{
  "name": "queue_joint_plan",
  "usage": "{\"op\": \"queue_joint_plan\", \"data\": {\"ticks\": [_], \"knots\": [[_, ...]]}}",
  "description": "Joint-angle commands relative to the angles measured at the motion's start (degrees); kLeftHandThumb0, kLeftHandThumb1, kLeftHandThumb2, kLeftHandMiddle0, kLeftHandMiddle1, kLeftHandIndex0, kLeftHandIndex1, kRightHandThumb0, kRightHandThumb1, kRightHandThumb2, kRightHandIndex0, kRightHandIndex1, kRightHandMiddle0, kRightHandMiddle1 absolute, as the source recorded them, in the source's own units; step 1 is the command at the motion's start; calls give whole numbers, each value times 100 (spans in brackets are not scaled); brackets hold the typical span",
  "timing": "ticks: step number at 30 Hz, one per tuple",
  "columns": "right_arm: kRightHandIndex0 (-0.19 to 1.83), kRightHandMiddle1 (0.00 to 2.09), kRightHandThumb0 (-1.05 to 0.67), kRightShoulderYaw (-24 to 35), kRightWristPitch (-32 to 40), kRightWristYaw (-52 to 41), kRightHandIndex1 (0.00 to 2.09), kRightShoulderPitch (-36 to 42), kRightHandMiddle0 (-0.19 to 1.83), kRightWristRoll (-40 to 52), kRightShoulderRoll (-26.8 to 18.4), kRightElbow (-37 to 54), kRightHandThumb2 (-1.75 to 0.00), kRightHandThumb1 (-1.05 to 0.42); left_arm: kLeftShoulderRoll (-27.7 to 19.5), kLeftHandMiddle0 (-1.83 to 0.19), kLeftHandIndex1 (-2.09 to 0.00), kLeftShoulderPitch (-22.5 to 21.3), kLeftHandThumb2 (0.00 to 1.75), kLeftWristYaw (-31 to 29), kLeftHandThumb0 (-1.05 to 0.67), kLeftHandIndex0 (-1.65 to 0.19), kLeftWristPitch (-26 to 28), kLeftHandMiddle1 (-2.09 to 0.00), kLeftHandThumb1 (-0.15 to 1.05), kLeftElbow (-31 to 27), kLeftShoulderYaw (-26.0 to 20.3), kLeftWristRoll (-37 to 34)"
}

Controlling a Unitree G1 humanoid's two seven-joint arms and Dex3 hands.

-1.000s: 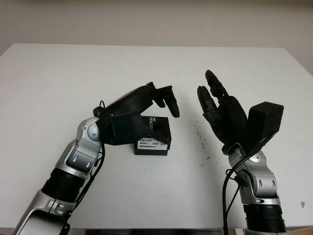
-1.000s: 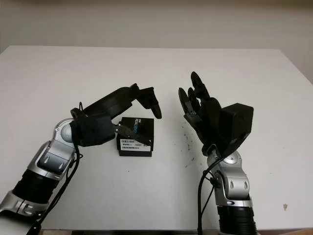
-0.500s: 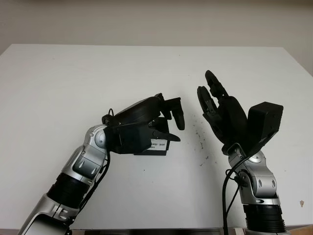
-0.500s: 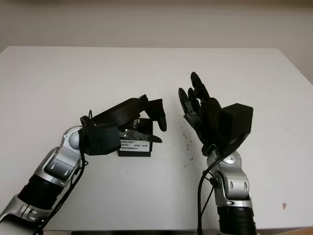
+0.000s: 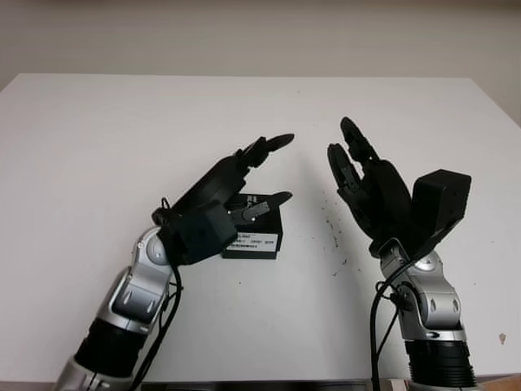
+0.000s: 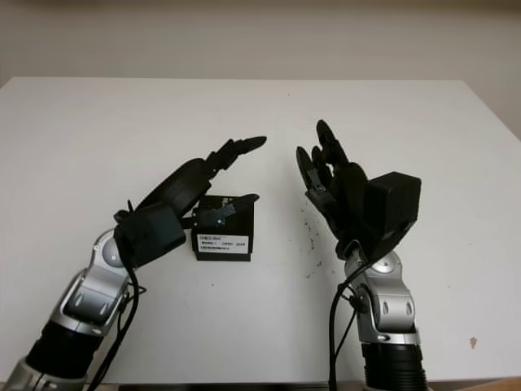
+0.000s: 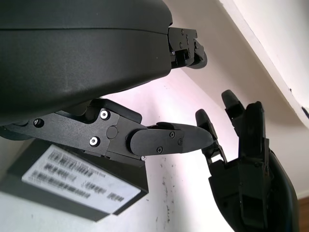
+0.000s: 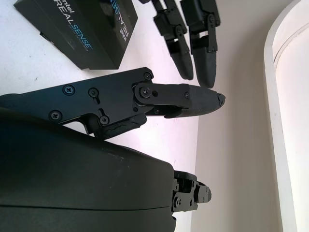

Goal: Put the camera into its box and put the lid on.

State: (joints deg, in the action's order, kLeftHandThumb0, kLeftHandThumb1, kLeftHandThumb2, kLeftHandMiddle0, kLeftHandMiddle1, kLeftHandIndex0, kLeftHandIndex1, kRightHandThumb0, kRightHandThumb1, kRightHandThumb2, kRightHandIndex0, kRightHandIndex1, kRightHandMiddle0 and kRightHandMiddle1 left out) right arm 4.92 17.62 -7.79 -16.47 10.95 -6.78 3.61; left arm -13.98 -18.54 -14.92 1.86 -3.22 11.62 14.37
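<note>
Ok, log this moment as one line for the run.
box: closed, on table | left hand: open, above box | right hand: open, raised beside

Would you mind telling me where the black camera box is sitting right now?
The black box sits closed on the white table, near its middle, just under the open left hand; the open right hand is raised to its right.

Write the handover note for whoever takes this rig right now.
Left hand: open, raised over the black box, holding nothing.
Right hand: open, held up to the right of the box, apart from it.
The box sits closed, lid on, label facing the robot, on the white table.
Done: box looks shut; whether the camera is inside cannot be seen.
Left: confirm the contents, then nothing but pulling the hands back.
</note>
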Motion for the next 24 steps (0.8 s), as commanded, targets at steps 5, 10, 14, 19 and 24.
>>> {"op": "queue_joint_plan", "data": {"ticks": [5,10,14,19,24], "knots": [[-5,6,-59,-1,5,-63,5,15,-2,0,-31,72,-39,-105,232,-1,-22,324,43,394,-53,13,-110,-4,105,36,-94,-57],[-5,7,-60,5,35,-48,5,-1,-2,-13,-28,59,-38,-105,426,7,-15,337,51,531,-57,18,-19,-3,105,-162,-277,-351],[-5,6,-62,-17,25,-49,5,-15,-2,-56,-47,40,-37,-105,707,9,-13,295,57,488,-57,18,96,-4,105,-423,-509,-982],[-5,6,-62,-7,30,-49,5,-33,-2,-51,-27,29,-37,-105,889,15,-5,255,61,281,-58,19,623,-3,105,-975,-662,-1745],[-5,6,-63,-17,37,-54,5,-27,-1,-68,-35,42,-37,-105,1003,19,0,51,63,318,-56,19,1028,-2,105,-1402,-880,-2305]]}}
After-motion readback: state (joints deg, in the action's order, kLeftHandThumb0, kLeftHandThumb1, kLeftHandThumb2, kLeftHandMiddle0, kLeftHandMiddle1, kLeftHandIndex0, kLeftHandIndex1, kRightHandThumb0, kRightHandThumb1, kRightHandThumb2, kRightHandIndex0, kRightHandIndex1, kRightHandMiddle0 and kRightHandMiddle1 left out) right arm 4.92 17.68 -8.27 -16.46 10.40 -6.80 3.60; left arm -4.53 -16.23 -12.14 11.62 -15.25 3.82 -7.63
